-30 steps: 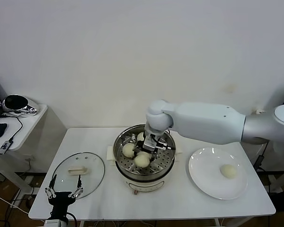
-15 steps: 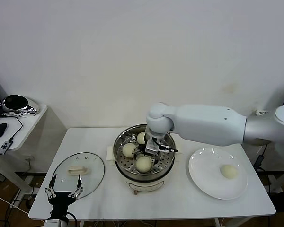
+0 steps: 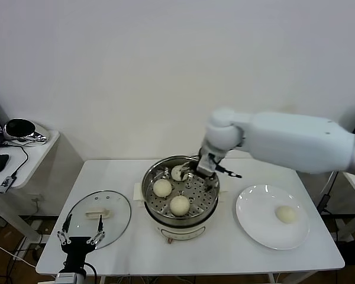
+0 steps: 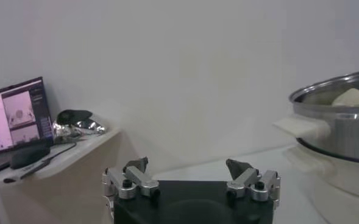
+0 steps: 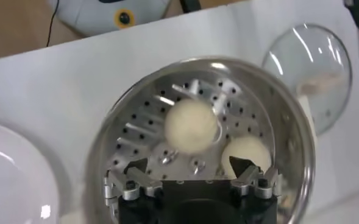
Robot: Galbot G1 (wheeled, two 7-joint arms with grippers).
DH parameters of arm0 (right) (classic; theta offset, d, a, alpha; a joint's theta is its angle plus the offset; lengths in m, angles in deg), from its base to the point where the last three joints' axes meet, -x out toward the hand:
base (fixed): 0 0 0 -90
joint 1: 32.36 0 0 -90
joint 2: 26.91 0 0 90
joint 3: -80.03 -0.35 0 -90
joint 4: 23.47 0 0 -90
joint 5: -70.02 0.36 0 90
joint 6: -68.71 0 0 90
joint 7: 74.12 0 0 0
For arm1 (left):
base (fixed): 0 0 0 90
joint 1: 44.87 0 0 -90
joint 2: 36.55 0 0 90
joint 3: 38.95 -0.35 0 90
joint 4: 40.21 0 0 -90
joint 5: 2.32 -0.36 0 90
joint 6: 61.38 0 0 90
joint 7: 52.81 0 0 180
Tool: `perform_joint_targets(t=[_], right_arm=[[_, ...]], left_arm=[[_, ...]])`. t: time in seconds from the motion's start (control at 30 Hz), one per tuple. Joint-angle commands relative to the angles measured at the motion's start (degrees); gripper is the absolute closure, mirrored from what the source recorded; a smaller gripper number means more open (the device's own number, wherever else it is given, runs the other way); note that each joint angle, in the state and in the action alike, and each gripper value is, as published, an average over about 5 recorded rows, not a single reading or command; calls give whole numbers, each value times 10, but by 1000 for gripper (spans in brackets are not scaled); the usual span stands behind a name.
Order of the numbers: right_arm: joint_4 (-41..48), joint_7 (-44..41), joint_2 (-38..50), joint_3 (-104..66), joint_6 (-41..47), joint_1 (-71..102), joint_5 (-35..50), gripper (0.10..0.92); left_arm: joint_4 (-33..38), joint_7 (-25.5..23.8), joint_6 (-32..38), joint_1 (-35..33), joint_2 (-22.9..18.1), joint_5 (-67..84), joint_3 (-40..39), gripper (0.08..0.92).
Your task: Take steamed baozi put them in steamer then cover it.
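Observation:
The steamer (image 3: pixel 149 178) stands mid-table with three baozi in it: one at the left (image 3: pixel 161 187), one at the front (image 3: pixel 179 205) and one at the back (image 3: pixel 177 173). A fourth baozi (image 3: pixel 286 214) lies on the white plate (image 3: pixel 254 222) to the right. My right gripper (image 3: pixel 208 167) is open and empty above the steamer's back right rim. Its wrist view shows its open gripper (image 5: pixel 188 167) over the perforated floor, with two baozi (image 5: pixel 191 126) (image 5: pixel 246 155). The glass cover (image 3: pixel 99 218) lies flat at the table's left. My left gripper (image 3: pixel 80 236) is open, at the front left.
A side table with a laptop (image 4: pixel 14 115) and a shiny helmet-like object (image 3: pixel 21 129) stands at the far left. The left wrist view shows the steamer's wall (image 4: pixel 337 125) to one side. The wall is close behind the table.
My right gripper has let go of the front baozi, which stays in the steamer, and has risen and moved back and to the right. The left arm has not moved.

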Motion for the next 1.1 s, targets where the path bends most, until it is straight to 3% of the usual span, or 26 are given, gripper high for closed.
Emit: perform_joint_targets(t=[0.03,0.17,0.4,0.7,1.1], right_arm=[[-67,17,204,-32,244,4,12,203],[-63,25,276,-69,276,74,-34,203],[-8,19,330,-230,229,282,-102,203],[110,5,294,-482,185,557,-167,203],[213,-2,224,-544,150,634,-214,203]], left_arm=[[-1,0,1,0,1,-5,-7,177],[-1,0,1,0,4,-10,-9,177],[-2,1,2,0,4,-23,-17,177],[1,2,9,-6,1,-41,-14,177],[2,1,7,-13,1,-38,-7,177]])
